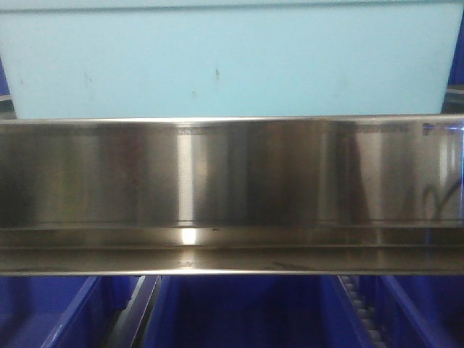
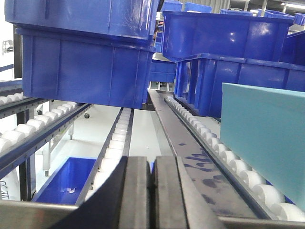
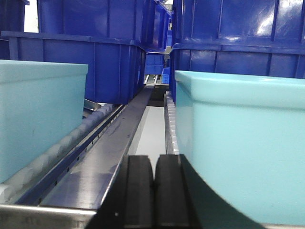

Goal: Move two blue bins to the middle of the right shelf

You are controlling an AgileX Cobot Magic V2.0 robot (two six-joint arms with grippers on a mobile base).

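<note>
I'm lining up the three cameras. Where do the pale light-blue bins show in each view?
Front view: one pale bin fills the top, above the steel rail.
Left wrist: a pale bin at the right edge, beside the rollers.
Right wrist: two, left pale bin and right pale bin.
Shared landmark: dark blue bins, bottom in front view, behind in wrist views.

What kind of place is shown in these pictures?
Probably a warehouse or factory storage area: roller tracks carry stacked dark blue bins, and a pale blue bin sits behind a shiny steel rail of a rack.
</note>
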